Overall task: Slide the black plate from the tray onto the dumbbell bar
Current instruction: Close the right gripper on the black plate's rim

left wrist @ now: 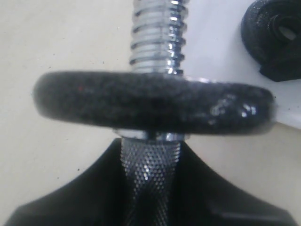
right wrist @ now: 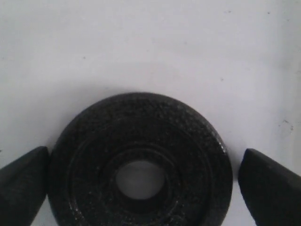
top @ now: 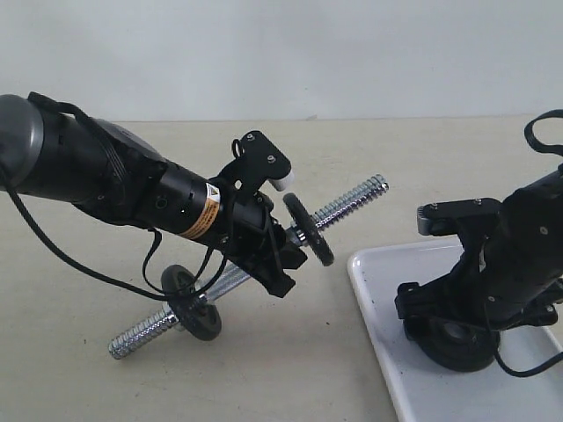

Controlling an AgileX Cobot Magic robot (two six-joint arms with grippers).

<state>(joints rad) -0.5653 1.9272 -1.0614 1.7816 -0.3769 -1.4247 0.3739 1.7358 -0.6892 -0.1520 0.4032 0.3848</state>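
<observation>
Two arms are at work in front of you. At the far left of the exterior view, the left arm (top: 106, 176) reaches in over the beige table (top: 281, 369). Its left gripper (top: 274, 255) is clamped on the knurled middle of the dumbbell bar (top: 352, 200). In the left wrist view you see the black fingers (left wrist: 225, 197) pressed in on either side of that knurled section.

The bar sits tilted. Its threaded near end is down by the table at lower left, though you cannot tell whether it rests there. The other threaded end rises up and to the right, pointing toward the tray (top: 383, 308).

One small black disc, the lower disc (top: 192, 303), sits on the bar below the grip. The upper disc (top: 310, 230) sits just above the grip, with bare chrome thread beyond it.

Further right, the white tray lies on the table, well apart from the bar's raised tip. The black plate (top: 457, 345) lies flat on the tray, under the right gripper (top: 453, 327).

In the right wrist view the jaws are spread around the plate (right wrist: 141, 127), one pad on each side of its rim. One pad (right wrist: 23, 183) looks to be right against the rim. The other pad (right wrist: 270, 186) stands just clear of it, with a sliver of white tray between them. The centre hole faces up, and the tray shows through it.
</observation>
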